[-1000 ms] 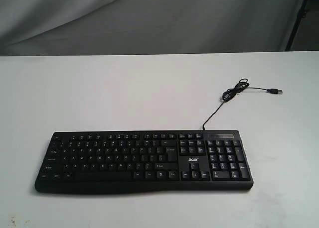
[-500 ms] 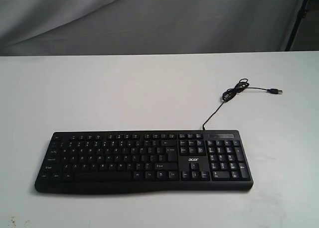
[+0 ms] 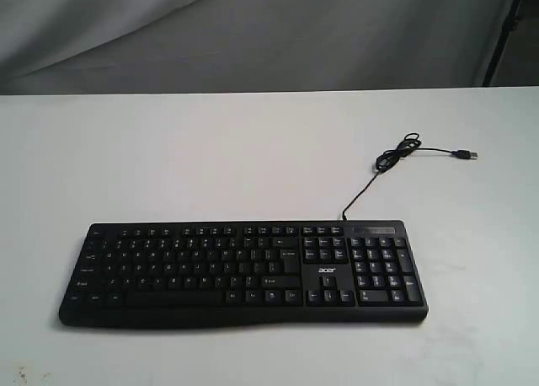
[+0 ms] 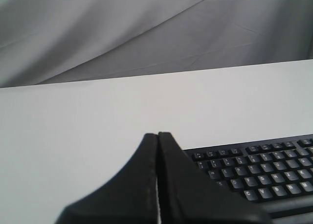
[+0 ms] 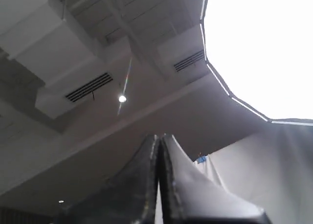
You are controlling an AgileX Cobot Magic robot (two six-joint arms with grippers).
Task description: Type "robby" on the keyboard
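Note:
The black keyboard [image 3: 242,270] lies along the table's front, number pad at its right end, white "acer" logo above the arrow keys. Its thin black cable [image 3: 394,158] runs back right and ends in a loose USB plug. Neither arm shows in the exterior view. In the left wrist view my left gripper [image 4: 158,134] is shut with nothing in it, hovering off the keyboard's [image 4: 259,170] left end. My right gripper [image 5: 159,136] is shut and empty, pointing up at the ceiling.
The white table [image 3: 210,158] stretches behind and beside the keyboard. A grey cloth backdrop [image 3: 253,32] hangs behind the table's far edge. Ceiling vents and a bright skylight fill the right wrist view.

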